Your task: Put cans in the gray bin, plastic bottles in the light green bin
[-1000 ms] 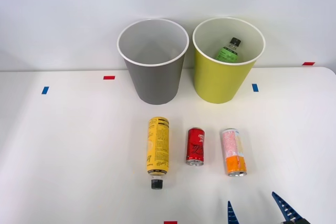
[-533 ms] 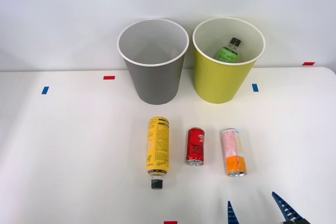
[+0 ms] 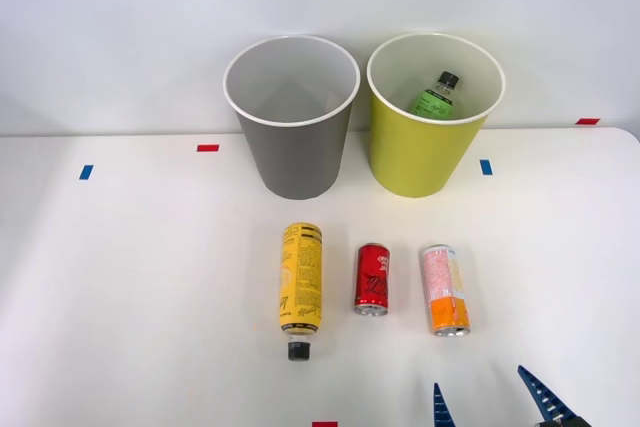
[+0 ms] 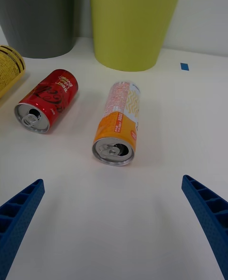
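On the white table lie a yellow plastic bottle (image 3: pixel 300 287) with a black cap, a short red can (image 3: pixel 372 279) and a slim pink-and-orange can (image 3: pixel 444 289), side by side. The same red can (image 4: pixel 46 100) and pink-and-orange can (image 4: pixel 118 122) lie with their tops toward the wrist camera. Behind them stand the gray bin (image 3: pixel 291 117) and the light green bin (image 3: pixel 432 115), which holds a green bottle (image 3: pixel 436 97). My right gripper (image 3: pixel 490 399) hovers open near the front edge, just before the pink-and-orange can, nothing between its fingers (image 4: pixel 19 211).
Small red and blue tape marks (image 3: pixel 208 148) dot the table. A white wall rises directly behind the bins. Bare tabletop stretches to the left of the yellow bottle and to the right of the cans.
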